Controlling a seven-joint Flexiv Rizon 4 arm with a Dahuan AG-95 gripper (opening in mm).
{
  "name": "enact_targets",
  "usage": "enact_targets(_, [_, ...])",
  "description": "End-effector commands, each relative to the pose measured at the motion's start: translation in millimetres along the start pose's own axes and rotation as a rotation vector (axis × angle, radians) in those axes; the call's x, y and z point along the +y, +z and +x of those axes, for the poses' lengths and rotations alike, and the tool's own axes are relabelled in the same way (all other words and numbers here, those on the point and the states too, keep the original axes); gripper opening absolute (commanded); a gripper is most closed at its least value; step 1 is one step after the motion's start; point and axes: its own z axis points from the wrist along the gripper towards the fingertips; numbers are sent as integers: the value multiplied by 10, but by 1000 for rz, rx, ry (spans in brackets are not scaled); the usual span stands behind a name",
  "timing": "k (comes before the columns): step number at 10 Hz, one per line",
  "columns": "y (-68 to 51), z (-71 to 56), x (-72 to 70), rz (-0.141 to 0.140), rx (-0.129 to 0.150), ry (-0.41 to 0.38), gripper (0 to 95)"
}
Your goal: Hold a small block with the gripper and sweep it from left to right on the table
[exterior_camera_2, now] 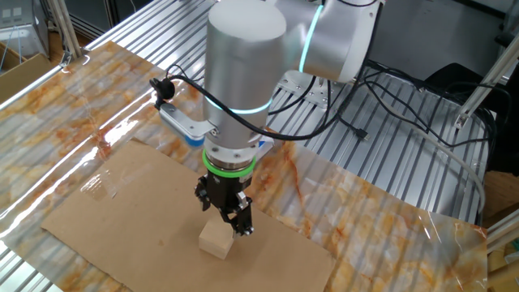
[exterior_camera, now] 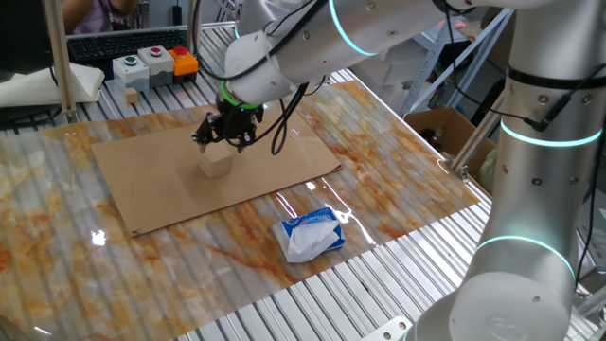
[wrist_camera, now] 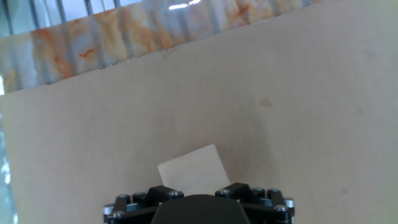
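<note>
Pale wooden small block (exterior_camera: 216,165), plain cube, on cardboard (exterior_camera: 151,175)

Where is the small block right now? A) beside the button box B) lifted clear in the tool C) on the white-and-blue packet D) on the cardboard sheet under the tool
D: the small block sits on the cardboard sheet, directly under the tool.
</note>
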Motion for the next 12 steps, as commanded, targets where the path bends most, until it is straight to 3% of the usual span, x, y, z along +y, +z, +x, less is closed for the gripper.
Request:
enact_targets(1, [20, -8, 5, 2, 2, -17, 760])
enact_targets(4, [20, -8, 5, 6, 11, -45, 760])
enact_targets(8, [20, -8, 5, 51, 40, -71, 760])
enact_targets(12, [20, -8, 5, 39, 40, -17, 760])
